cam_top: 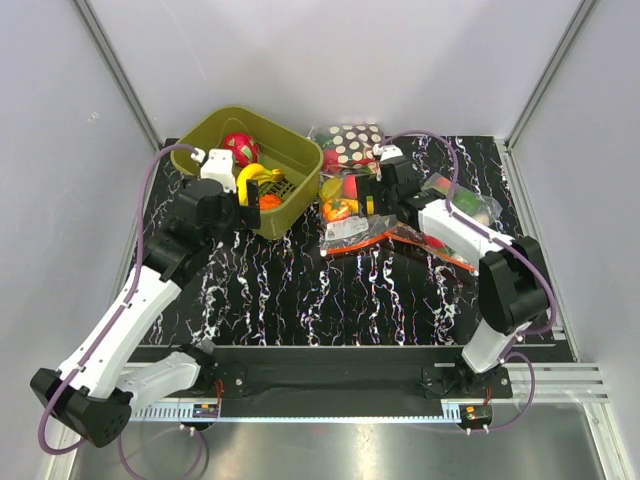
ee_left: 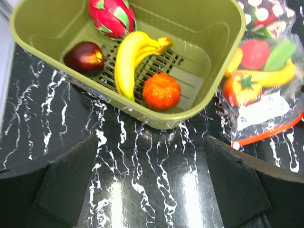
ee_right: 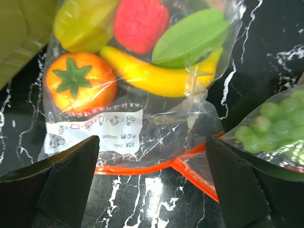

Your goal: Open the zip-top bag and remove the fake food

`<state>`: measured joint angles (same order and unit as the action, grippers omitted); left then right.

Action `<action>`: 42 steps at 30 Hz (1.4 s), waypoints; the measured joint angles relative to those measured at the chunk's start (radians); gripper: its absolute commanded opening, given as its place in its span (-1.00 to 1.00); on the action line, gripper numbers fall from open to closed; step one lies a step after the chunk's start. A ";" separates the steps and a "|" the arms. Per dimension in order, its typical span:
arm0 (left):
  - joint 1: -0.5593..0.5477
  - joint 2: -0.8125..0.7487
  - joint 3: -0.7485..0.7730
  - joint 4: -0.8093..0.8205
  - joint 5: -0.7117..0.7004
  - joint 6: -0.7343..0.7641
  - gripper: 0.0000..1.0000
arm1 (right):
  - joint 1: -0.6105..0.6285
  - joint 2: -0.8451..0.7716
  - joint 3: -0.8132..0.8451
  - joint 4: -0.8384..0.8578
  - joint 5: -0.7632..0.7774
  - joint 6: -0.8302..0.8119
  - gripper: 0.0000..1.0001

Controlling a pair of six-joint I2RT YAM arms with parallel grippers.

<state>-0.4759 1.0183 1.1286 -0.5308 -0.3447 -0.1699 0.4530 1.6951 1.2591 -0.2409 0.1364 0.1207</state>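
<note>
Hiding part of the zip strip (ee_right: 128,167), your right gripper (ee_right: 152,190) hangs released over the zip-top bag (ee_right: 156,128), fake food (ee_right: 152,76) inside, grape bag (ee_right: 273,126) at 3 o'clock, olive basket (cam_top: 295,205) at 9 o'clock, left gripper (ee_left: 152,185) spread, empty.

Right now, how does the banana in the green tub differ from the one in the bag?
The tub banana lies loose in the open olive tub; the bagged banana sits inside the clear zip-top bag, packed with other fake fruits. The tub banana looks like a strongly curved bunch; the bagged banana is one slim, gently curved piece. Both are glossy yellow.
</note>
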 measured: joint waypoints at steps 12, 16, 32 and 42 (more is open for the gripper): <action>0.000 0.000 -0.009 0.006 0.045 0.002 0.98 | -0.005 0.216 0.108 -0.039 0.000 0.008 0.99; 0.000 0.000 -0.011 0.006 0.047 0.004 0.98 | -0.014 0.263 0.150 -0.076 -0.024 0.009 0.44; -0.032 -0.011 -0.175 0.146 0.193 0.011 0.98 | -0.024 0.243 0.214 -0.282 -0.198 -0.008 -1.00; -0.039 0.040 -0.325 0.365 0.414 -0.013 0.98 | -0.026 0.056 0.252 -0.327 -0.335 0.031 -1.00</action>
<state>-0.5152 1.0588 0.8040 -0.1661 0.0692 -0.1825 0.4271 1.7508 1.5112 -0.5682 -0.1982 0.1516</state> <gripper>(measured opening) 0.988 0.010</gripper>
